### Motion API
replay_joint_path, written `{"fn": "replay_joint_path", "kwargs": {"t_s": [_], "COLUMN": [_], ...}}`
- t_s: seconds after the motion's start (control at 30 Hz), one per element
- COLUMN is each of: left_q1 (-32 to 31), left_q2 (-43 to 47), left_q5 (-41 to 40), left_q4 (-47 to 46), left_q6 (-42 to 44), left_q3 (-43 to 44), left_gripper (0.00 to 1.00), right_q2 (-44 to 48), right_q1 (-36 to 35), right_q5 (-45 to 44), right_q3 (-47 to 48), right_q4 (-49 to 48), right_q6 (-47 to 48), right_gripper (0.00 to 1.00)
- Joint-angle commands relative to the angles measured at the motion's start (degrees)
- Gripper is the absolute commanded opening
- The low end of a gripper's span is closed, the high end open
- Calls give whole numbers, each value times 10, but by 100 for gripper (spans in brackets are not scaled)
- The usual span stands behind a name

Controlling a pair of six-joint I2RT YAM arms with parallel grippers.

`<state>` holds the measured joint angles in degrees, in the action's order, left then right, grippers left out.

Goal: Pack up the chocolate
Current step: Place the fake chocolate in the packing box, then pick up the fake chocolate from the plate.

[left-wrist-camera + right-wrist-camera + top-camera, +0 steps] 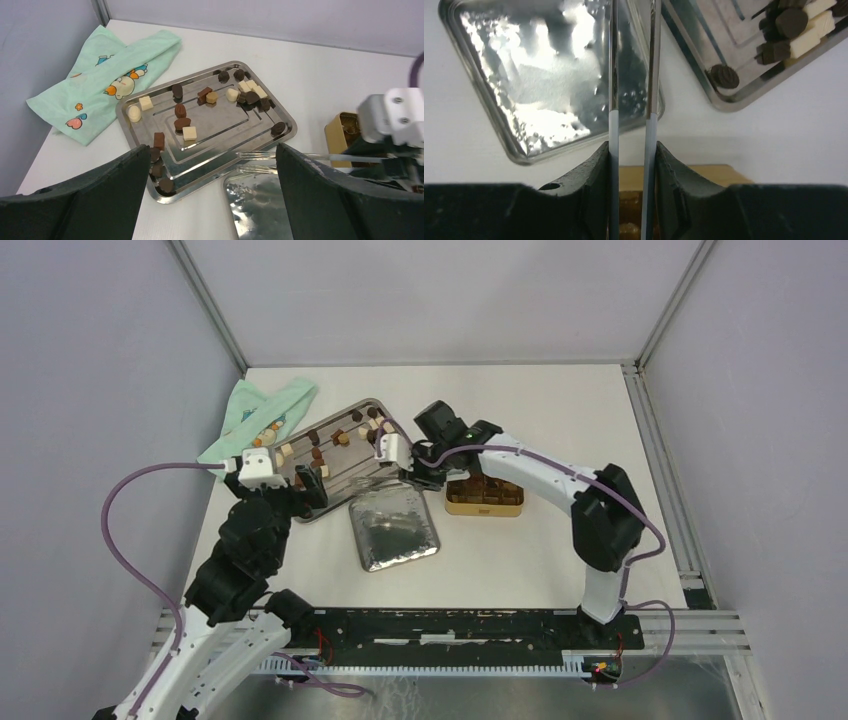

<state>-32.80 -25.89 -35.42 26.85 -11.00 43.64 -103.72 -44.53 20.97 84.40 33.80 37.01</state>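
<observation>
While the left gripper (303, 490) is hanging over the near-left corner of the steel tray (225, 120), its fingers (100, 200) are spreading wide apart and gripping nothing. The right gripper (631, 155) is squeezing a pair of thin tongs (613, 75) by the blades. Those blades are running side by side with a narrow gap between them, and they are pointing toward the bench's left edge. In the left wrist view their tips are reaching the strip of bench between the tray's near-right edge and the shiny square lid (393, 528). The lid is lying hollow side up toward the middle of the near edge.

Most of the chocolate (182, 122) is lying loose on the tray, which is sitting left of the bench's centre. Dark brown, lighter brown and cream pieces are mixing there. One cluster is gathering at the tray's far-right corner, a few are scattering through the middle, and several dark ones are sitting at the corner nearest the left gripper. More pieces are sitting inside the open gold tin (485, 505), which is standing just right of the tray near the bench's centre, directly under the right gripper.

A mint-green cloth (100, 82) with cartoon prints is lying crumpled toward the far-left corner, just beside the tray's far-left edge.
</observation>
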Motion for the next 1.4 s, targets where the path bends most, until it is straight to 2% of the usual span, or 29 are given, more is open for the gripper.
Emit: {"fn": "replay_joint_path", "kwargs": {"t_s": [0.0, 0.17, 0.3, 1.37], "left_q1": [4, 5, 4, 9], "left_q2": [10, 12, 15, 17], "left_q5": [1, 2, 3, 6], "left_q4": [-22, -23, -23, -24], "left_q6": [18, 17, 17, 18], "left_q3": [1, 2, 1, 1], "left_gripper": [99, 99, 99, 99], "right_q2": [-79, -165, -203, -287], "right_q1": [-19, -27, -31, -39], "right_q5": [-41, -45, -49, -58], "right_q3": [134, 233, 269, 339], "right_q4": [18, 25, 21, -24], "right_q6": [-30, -58, -69, -113], "right_gripper": [38, 38, 39, 45]}}
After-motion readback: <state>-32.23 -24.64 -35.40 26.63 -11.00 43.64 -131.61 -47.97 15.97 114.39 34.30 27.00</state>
